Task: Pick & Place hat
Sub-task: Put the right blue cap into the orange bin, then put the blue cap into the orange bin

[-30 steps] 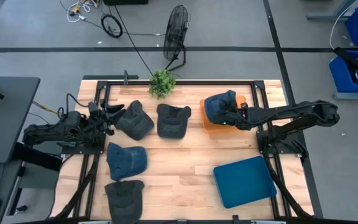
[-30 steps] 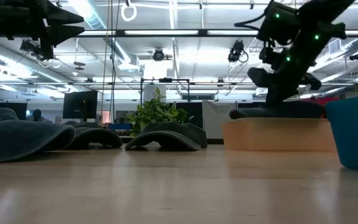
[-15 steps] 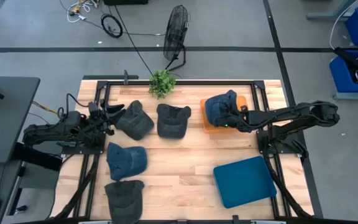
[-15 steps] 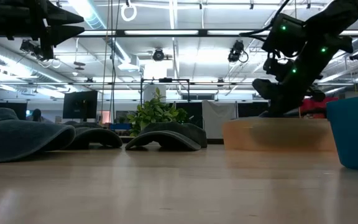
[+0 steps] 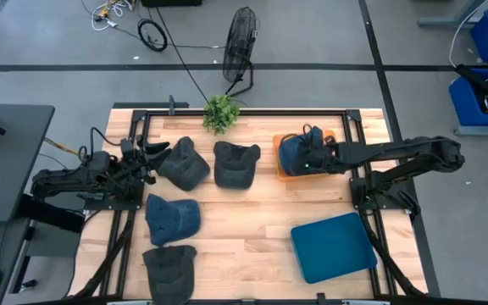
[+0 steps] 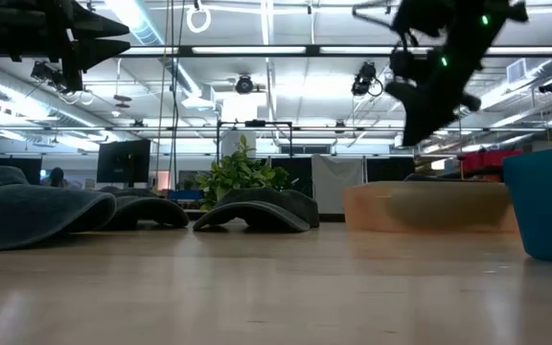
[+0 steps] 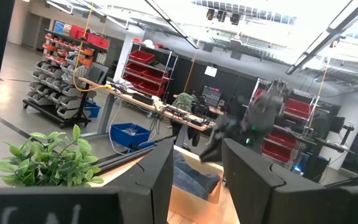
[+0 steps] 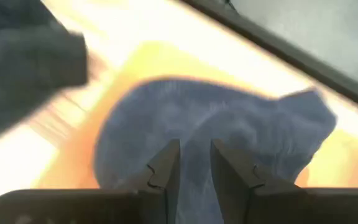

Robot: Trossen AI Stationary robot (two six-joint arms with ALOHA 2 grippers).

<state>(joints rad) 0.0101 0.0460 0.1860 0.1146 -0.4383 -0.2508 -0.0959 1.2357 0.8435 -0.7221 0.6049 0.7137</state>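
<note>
- Hat (image 5: 296,152) lies on the orange tray (image 5: 283,172) at the counter's (image 5: 244,224) far right; our right pincer (image 5: 309,163) hovers above it, fingers slightly parted, pinching nothing.
- We judge the brim could snag on a finger and drag off the tray.
- Our left pincer (image 5: 161,154) waits spread near the other hats (image 5: 174,219).
- Wooden counter; shelving and a plant (image 5: 220,112) behind.

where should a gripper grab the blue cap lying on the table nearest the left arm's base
Probably the crown. The blue fabric cap lies flat on the wooden table, crown up, apart from the dark caps around it. Its brim hugs the wood, so coming straight down and pinching a fold of the soft crown looks easier than sliding under the brim. The left gripper is nearest.
</note>
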